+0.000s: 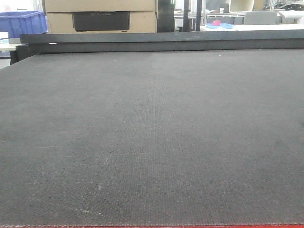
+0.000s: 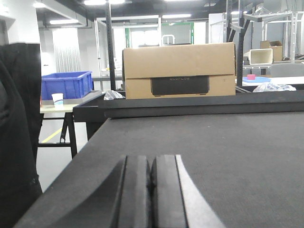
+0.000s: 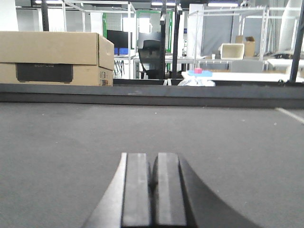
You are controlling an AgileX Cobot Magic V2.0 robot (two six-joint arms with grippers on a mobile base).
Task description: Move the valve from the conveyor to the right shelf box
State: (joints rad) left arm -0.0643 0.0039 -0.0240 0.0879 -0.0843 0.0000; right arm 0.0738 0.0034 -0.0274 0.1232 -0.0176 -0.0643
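Task not started, by look of it. Valve nowhere in view: conveyor counter (image 1: 152, 142) shows only woven belt, cardboard box (image 1: 99, 16) beyond at 11 o'clock. Left gripper (image 2: 151, 164), right gripper (image 3: 153, 161) — jaws pressed together, holding nothing. Pick, carry, drop all left to do.

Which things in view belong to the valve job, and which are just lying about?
Job: conveyor; left gripper and right gripper, fingers shut. No valve or shelf box visible.
Lying about: cardboard box, blue crate, paper cup.
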